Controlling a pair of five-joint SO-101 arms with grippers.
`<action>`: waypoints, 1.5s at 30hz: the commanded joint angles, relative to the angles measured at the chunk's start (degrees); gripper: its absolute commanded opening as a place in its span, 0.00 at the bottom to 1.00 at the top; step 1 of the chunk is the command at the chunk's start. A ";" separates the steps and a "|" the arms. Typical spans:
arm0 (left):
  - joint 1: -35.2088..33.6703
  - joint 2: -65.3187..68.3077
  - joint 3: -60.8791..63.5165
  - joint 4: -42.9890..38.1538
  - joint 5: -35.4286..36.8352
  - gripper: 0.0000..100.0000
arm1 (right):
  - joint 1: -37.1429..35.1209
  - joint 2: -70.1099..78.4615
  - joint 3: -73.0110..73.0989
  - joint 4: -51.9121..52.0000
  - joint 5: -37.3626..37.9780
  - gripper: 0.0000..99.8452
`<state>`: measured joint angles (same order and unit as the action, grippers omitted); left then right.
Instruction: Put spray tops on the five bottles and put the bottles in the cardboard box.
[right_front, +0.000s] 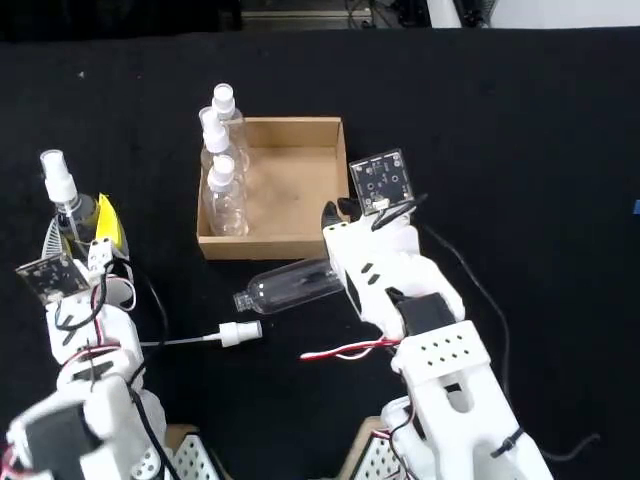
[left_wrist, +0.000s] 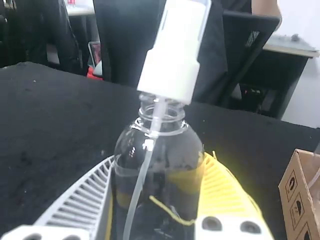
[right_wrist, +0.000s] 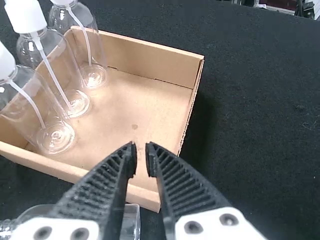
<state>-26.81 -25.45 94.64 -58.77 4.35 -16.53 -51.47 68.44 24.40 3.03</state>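
Left tool (left_wrist: 161, 162) is clamped on an upright bottle (left_wrist: 150, 145), well apart from the cardboard box (right_front: 300, 185); its spray top (left_wrist: 175, 45) sits crooked above the bare neck (apparently not screwed down) and could be shaken off. Right tool (right_wrist: 140, 150), nearly shut and empty, is held over the box's front wall, which could be snagged. Five bottles are counted: three capped bottles (right_front: 225, 195) boxed, one held, one bare bottle (right_front: 290, 285) lying beside the box. Five tops are counted, with one loose spray top (right_front: 238, 333) on the tabletop (right_front: 520, 120).

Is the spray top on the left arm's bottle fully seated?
No. The spray top sits tilted above the bare neck of the bottle, only its tube inside.
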 joint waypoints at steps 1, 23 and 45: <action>-0.66 -9.76 -0.31 9.67 -0.35 0.03 | 0.97 -2.59 -0.40 -1.85 0.00 0.01; -0.04 -28.57 -35.82 67.25 -0.35 0.03 | 1.14 -2.77 -0.31 -1.58 0.00 0.01; 27.03 -16.00 -86.29 88.62 -0.35 0.03 | 13.63 -2.68 -12.44 9.23 0.26 0.01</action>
<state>-6.07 -43.56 18.86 27.74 4.35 -8.97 -51.47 63.78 30.37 3.12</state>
